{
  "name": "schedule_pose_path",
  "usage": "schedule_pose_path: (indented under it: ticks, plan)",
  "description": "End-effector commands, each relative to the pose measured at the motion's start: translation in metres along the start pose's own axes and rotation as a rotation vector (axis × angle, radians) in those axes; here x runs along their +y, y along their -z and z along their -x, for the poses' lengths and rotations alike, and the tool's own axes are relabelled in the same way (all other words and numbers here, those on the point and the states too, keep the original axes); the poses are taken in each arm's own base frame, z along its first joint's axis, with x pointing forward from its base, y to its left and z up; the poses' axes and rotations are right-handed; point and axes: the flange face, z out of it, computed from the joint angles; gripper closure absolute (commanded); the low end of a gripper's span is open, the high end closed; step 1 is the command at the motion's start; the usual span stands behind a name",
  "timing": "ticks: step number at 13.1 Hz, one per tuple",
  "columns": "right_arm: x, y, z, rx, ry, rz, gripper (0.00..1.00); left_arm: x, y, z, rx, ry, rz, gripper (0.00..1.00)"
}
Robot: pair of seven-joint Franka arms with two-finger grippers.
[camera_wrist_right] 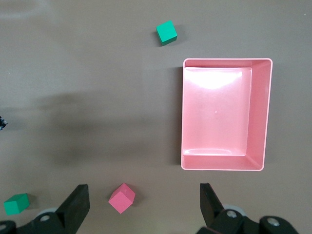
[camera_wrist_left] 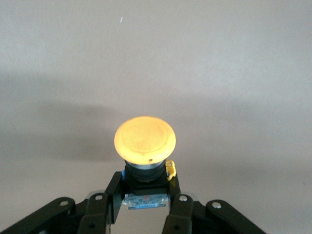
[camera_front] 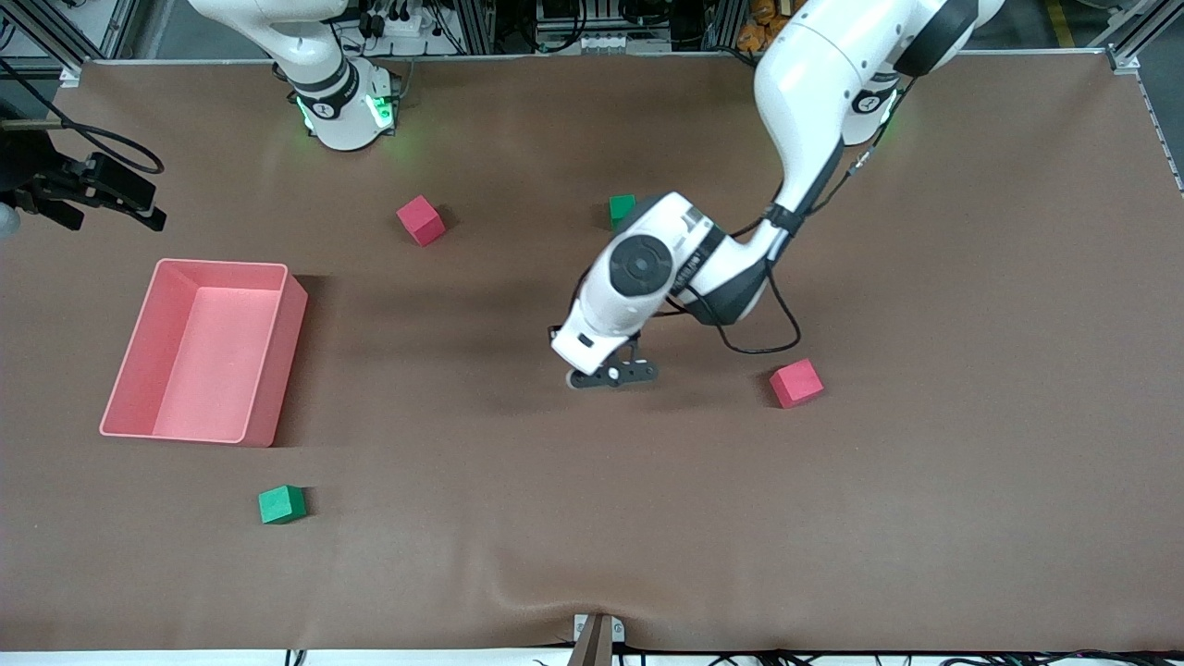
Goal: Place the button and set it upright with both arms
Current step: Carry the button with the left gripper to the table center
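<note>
I am working in a robotics lab: white jointed arms bolted to a brown-covered bench, aluminium framing and cabling along its edge.

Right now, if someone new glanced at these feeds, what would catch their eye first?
Probably the orange-capped push-button, clamped by its dark body in the left hand, which is low over the middle of the table. Next, the pink bin toward the right arm's end, with the right hand open above that area while that arm waits.
</note>
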Motion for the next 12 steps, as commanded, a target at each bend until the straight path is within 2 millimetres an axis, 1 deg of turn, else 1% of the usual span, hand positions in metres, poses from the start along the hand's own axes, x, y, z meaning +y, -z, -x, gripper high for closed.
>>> schedule_pose_path:
  ticks: [1,2,3,5,6,8,10,11,12]
  plan:
    - [0.006,0.006,-0.002,-0.002,0.009,0.010,0.00,0.026,-0.004,0.036,0.226,0.006,-0.082,1.00]
    - [0.005,0.006,-0.002,-0.002,0.010,0.011,0.00,0.029,-0.018,0.039,0.308,0.030,-0.088,1.00]
    - [0.005,0.006,-0.001,-0.004,0.010,0.011,0.00,0.040,-0.031,0.056,0.373,0.051,-0.074,1.00]
    - [0.005,0.007,0.000,-0.004,0.010,0.013,0.00,0.047,-0.054,0.072,0.507,0.081,-0.060,1.00]
    - [0.005,0.007,0.000,-0.003,0.011,0.019,0.00,0.047,-0.067,0.077,0.571,0.106,-0.051,1.00]
    - [0.006,0.008,0.000,0.000,0.015,0.054,0.00,0.046,-0.083,0.083,0.667,0.107,-0.037,1.00]
    - [0.010,0.008,0.000,-0.001,0.028,0.058,0.00,0.050,-0.114,0.109,0.712,0.054,-0.039,1.00]
    - [0.010,0.008,0.000,-0.001,0.042,0.060,0.00,0.048,-0.124,0.112,0.748,0.035,-0.034,1.00]
    - [0.010,0.008,0.000,-0.003,0.042,0.060,0.00,0.046,-0.141,0.119,0.785,0.006,-0.029,1.00]
